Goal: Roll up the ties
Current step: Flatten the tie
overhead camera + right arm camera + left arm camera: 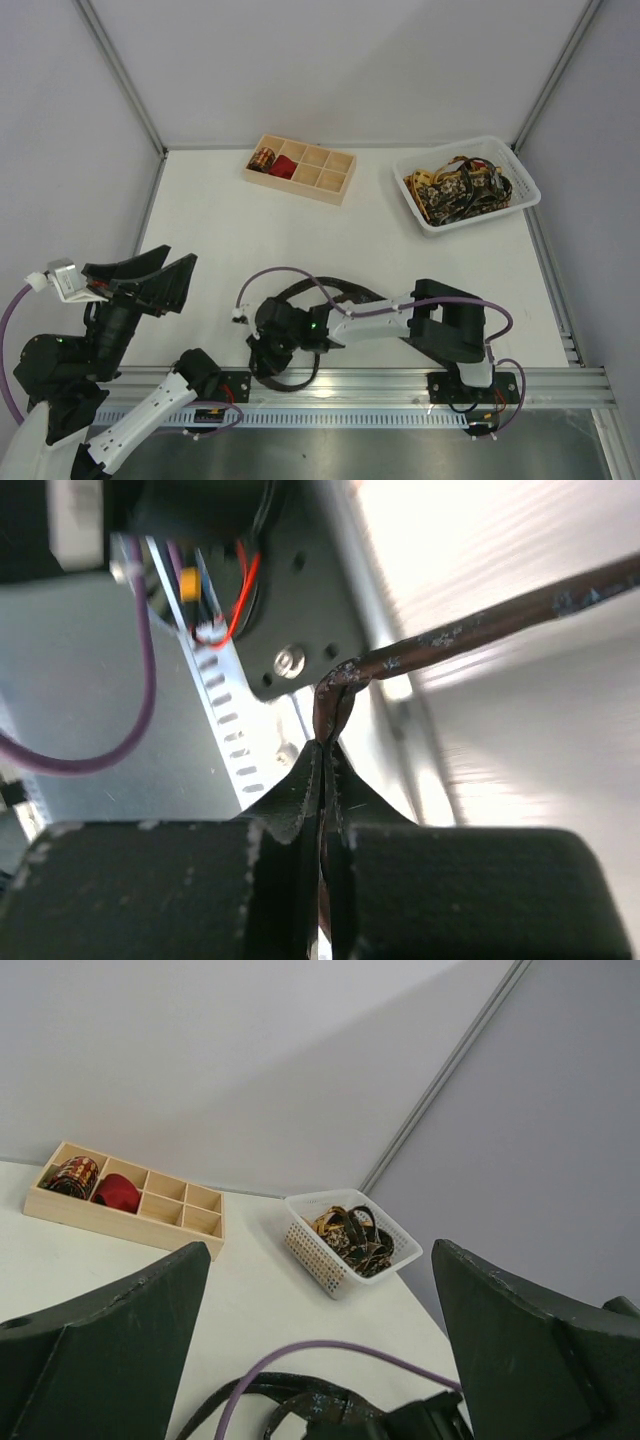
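Note:
A long dark brown tie [335,291] lies in loops at the table's front edge, round my right arm. My right gripper [265,352] is shut on it. In the right wrist view the narrow band [345,690] runs up out of the closed jaws [325,755] and off to the upper right. My left gripper [150,275] hangs open and empty above the table's left side; between its fingers [120,1340] the same tie [300,1400] shows below. A gold-and-black coil [262,158] and a red coil [284,167] sit in the tray's left compartments.
The pale wooden tray [325,180] stands at the back centre, and a white basket [430,215] holding several tangled patterned ties [460,185] at the back right. A purple cable [300,275] arcs over the tie. The metal rail [400,385] runs along the near edge.

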